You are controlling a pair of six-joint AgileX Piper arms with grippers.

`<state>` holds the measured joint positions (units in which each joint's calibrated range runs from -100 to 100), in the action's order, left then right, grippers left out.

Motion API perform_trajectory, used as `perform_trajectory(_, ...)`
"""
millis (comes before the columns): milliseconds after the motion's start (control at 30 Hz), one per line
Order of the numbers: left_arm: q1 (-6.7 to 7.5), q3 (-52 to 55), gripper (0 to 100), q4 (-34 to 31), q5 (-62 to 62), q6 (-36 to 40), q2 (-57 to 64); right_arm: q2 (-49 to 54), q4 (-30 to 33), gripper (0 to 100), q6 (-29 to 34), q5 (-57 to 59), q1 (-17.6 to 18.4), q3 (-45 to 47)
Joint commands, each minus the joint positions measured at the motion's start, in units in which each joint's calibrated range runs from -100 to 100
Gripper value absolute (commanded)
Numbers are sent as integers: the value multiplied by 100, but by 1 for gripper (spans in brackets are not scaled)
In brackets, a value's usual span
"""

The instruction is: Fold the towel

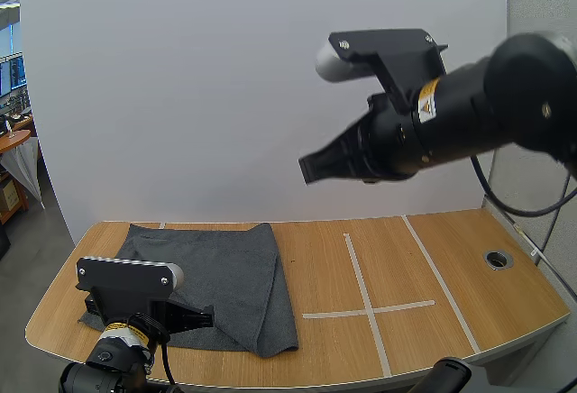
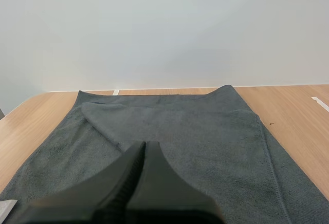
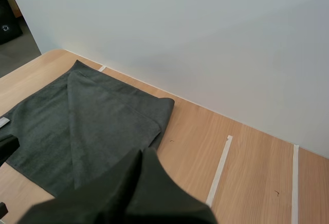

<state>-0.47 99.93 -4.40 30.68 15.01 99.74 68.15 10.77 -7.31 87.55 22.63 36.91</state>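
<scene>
Table [image 1: 424, 240]: light wood with a rounded left end, running the width of the high view. Left gripper [image 1: 206, 318]: low at the near left, over the towel's near edge and pointing right. Its fingers [image 2: 134, 165] lie closed together as one dark wedge, holding nothing. Whether the tips touch the cloth cannot be told. Towel [image 1: 230, 271]: dark grey, spread flat on the left part of the table. Its far edge is close to the white wall and its near-right corner is close to the table's near edge. A diagonal crease runs from its far-left corner, and a layer appears to be folded over there, though the seam reads faintly. The right edge is hemmed. Right gripper [image 1: 309, 169]: raised well above the table, right of the towel, pointing left and down toward it. Its fingers [image 3: 128, 183] are pressed shut into a single wedge, empty. Tape cross [image 1: 366, 310]: white strips on bare wood right of the towel, its left arm ending just beside it. Tape line [image 1: 442, 276]: a second white strip, slanting from far to near, right of the cross. Grommet [image 1: 498, 259]: a round hole near the right edge.
</scene>
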Motion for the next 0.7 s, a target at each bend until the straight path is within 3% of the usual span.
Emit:
perform_trajectory(0, 30, 7, 0, 86, -129, -2, 26, 100, 68, 0, -50, -102, -22, 20)
perform_trajectory(333, 30, 7, 0, 64, -129, -11, 26, 100, 47, 0, -50, -102, -22, 20)
perform_trajectory(467, 30, 7, 0, -254, -517, -21, 26, 100, 47, 0, -50, -102, -22, 20)
perform_trajectory(667, 30, -1182, 0, -216, 181, 243, 26, 100, 47, 0, -50, -102, -22, 20)
